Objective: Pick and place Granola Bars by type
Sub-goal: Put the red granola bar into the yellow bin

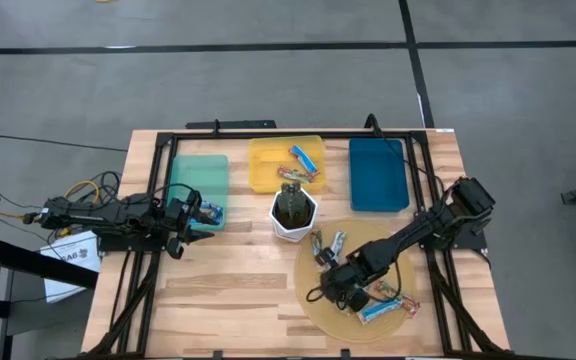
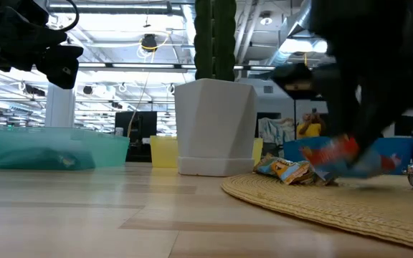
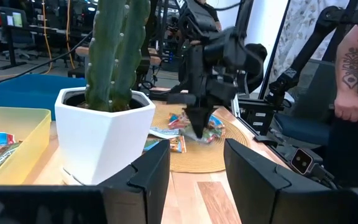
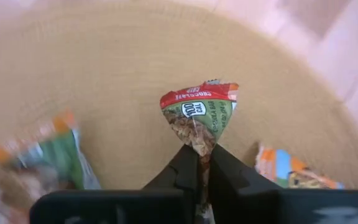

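Note:
My right gripper (image 4: 202,152) hovers over the round woven mat (image 1: 313,310) and is shut on a granola bar with a red and green wrapper (image 4: 199,112). More bars lie on the mat: a cluster near the pot (image 1: 328,245) and a blue and orange one (image 1: 388,308). Two bars (image 1: 305,160) lie in the yellow tray (image 1: 263,165). My left gripper (image 3: 197,165) waits open and level beside the teal tray (image 1: 198,175), with nothing between its fingers. My right gripper pinches one end of the red and green bar (image 4: 199,144) between its two fingers. The fingers slant steeply down from above. The bar sticks out beyond the fingertips toward the mat; whether its free end (image 4: 197,93) touches the mat, I cannot tell.
A white pot with a green cactus (image 1: 293,212) stands at the mat's far left edge, close to my right gripper. A blue tray (image 1: 378,173) sits at the back right. Bare wood lies at the near left (image 1: 218,300). A person stands beyond the table's right side (image 3: 353,81).

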`<act>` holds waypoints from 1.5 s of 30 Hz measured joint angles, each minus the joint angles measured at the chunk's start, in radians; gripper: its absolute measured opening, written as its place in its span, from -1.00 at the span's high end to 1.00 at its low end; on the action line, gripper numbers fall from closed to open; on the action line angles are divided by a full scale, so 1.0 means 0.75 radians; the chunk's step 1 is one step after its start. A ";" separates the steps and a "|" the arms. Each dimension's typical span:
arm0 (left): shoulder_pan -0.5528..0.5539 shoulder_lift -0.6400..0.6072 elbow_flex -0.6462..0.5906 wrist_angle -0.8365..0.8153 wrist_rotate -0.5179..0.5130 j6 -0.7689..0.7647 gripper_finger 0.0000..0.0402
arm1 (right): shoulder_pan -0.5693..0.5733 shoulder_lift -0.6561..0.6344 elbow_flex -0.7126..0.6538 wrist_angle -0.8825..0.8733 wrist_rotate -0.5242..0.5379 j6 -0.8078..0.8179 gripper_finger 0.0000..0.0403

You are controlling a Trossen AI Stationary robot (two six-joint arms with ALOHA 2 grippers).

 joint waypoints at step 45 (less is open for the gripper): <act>0.000 0.000 0.000 0.000 0.000 0.000 0.28 | -0.556 -0.798 0.001 0.089 -0.001 0.682 0.96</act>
